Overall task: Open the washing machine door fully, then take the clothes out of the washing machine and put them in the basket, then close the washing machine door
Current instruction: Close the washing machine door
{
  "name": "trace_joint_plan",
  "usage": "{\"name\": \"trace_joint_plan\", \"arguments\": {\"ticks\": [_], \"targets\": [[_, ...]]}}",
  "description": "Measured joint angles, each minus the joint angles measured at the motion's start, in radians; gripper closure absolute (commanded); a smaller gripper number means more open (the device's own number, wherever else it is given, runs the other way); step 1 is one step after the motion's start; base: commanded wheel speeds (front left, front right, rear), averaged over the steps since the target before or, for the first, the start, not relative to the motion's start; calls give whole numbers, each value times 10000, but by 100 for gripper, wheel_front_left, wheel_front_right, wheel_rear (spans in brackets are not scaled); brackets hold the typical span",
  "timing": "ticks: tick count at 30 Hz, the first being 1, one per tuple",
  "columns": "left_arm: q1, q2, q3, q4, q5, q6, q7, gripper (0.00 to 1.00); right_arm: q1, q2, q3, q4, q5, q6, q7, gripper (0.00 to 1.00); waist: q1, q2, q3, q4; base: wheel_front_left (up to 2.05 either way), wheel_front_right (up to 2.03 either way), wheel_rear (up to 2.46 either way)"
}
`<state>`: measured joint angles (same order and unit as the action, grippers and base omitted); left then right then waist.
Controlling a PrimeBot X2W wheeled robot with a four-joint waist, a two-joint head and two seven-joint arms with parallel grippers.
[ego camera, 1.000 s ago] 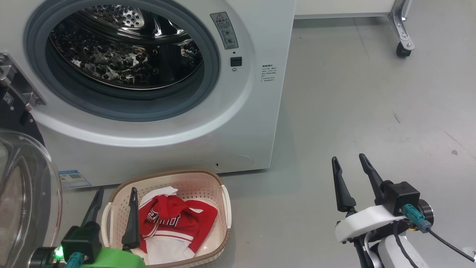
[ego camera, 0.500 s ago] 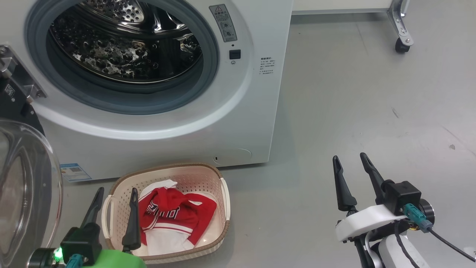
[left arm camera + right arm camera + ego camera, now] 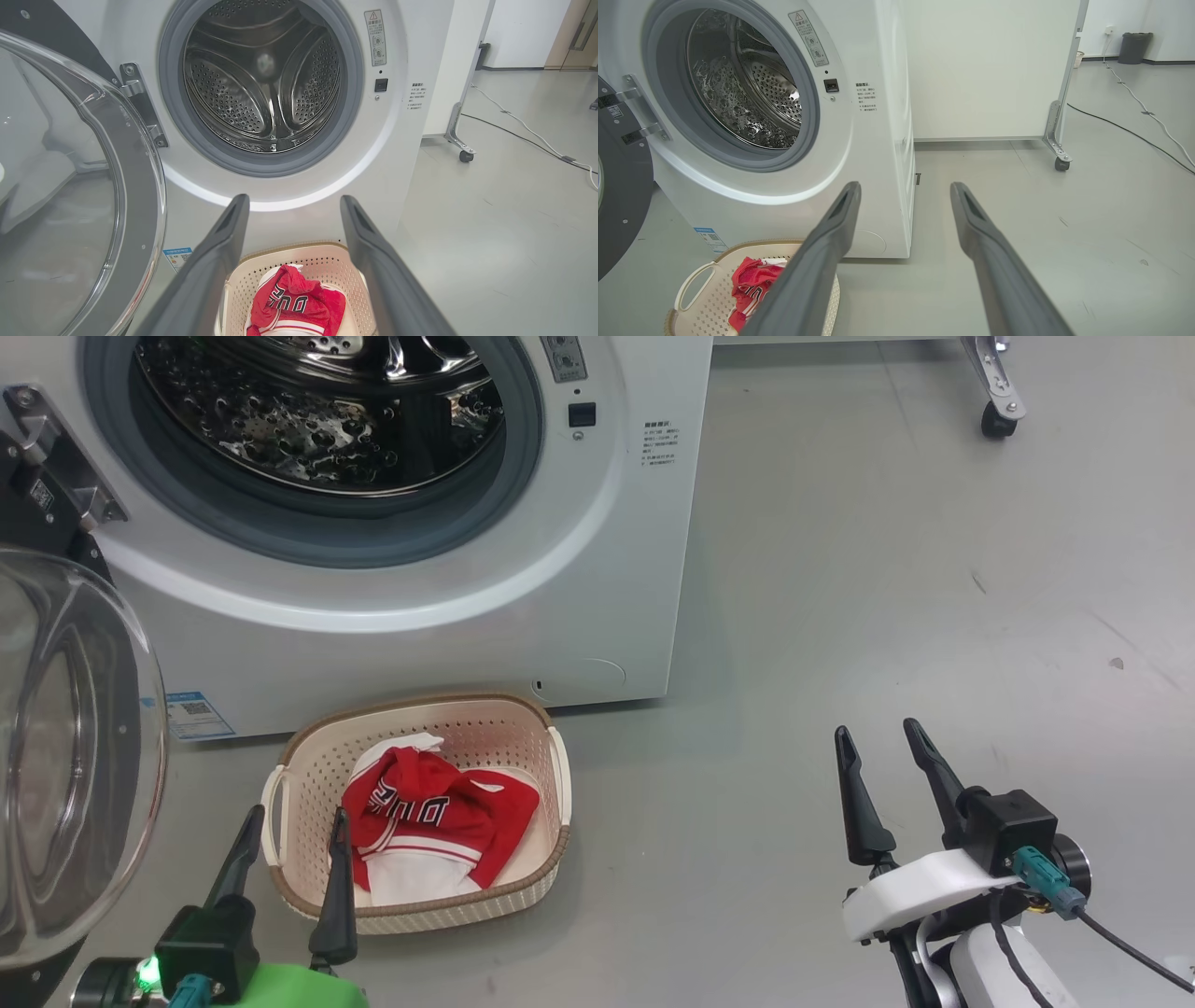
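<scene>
Washer (image 3: 420, 644) stands with drum (image 3: 327, 420) empty, door (image 3: 75, 756) swung wide at its left. Basket (image 3: 420, 702) sits just in front of the washer, clothes (image 3: 429, 812) inside. Left claw (image 3: 296, 815) and right claw (image 3: 877, 732) both gape, holding nothing. Loading the clothes comes next, I'd say, then closing: push the door's black rim, not the glass, until it clicks shut.

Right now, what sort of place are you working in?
Probably a lab or test room rather than a home laundry: the washing machine stands on a bare grey floor, next to a white wheeled partition, and a cable runs loose across the floor behind.
</scene>
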<state>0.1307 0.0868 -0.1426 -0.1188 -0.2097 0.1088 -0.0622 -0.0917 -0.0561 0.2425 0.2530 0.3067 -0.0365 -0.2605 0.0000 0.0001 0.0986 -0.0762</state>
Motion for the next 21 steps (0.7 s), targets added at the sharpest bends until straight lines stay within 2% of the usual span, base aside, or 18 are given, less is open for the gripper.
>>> {"name": "trace_joint_plan", "arguments": {"ticks": [11,21], "targets": [[89,0,-6,-213,0,0,82,0,5,6,-36,-23,0,2,0,0,0,0,79,12,-106,106,0],[97,0,-6,-341,2,2,102,0,5,10,-79,-44,0,2,0,0,0,0,145,12,-59,59,0]]}}
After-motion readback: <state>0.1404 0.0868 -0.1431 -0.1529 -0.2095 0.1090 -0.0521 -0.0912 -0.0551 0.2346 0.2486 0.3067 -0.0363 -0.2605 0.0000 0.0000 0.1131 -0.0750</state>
